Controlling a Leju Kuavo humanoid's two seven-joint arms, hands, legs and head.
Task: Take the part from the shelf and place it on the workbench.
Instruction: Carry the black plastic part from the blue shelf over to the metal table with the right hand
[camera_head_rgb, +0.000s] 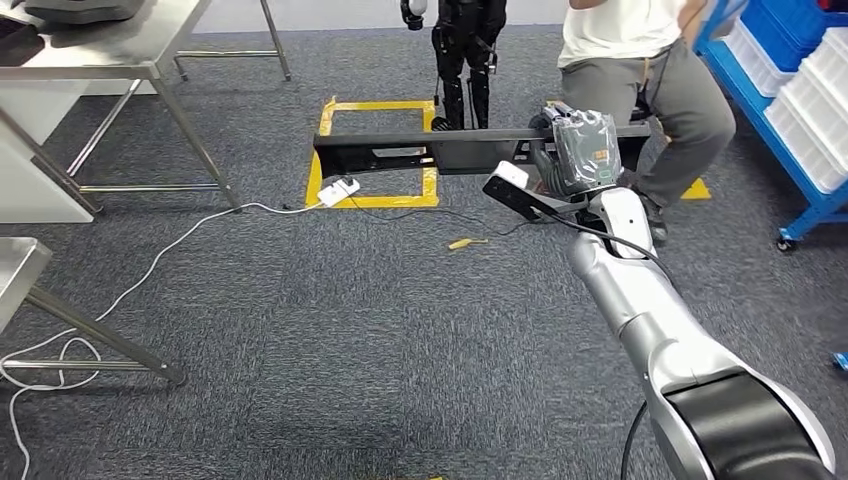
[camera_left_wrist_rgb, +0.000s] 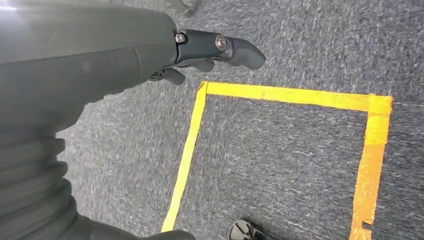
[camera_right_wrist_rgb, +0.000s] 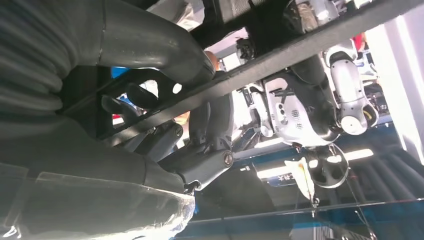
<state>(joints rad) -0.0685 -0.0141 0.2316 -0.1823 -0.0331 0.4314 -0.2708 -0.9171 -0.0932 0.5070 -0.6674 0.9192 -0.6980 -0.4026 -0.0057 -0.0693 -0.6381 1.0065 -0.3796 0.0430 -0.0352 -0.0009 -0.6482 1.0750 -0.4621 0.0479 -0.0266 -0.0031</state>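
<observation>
Gripping the part (camera_head_rgb: 440, 152) near one end, right hand (camera_head_rgb: 585, 150).

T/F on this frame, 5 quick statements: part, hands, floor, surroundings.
1. The right hand holds the long black part. True.
2. The part lies flat on the metal table. False: it is carried in the air over the carpet.
3. The left hand holds a second part. False: it holds nothing and hangs over the yellow tape square.
4. A person is near the blue shelf. True.
5. The white cable lies on the part. False: it lies on the carpet.
</observation>
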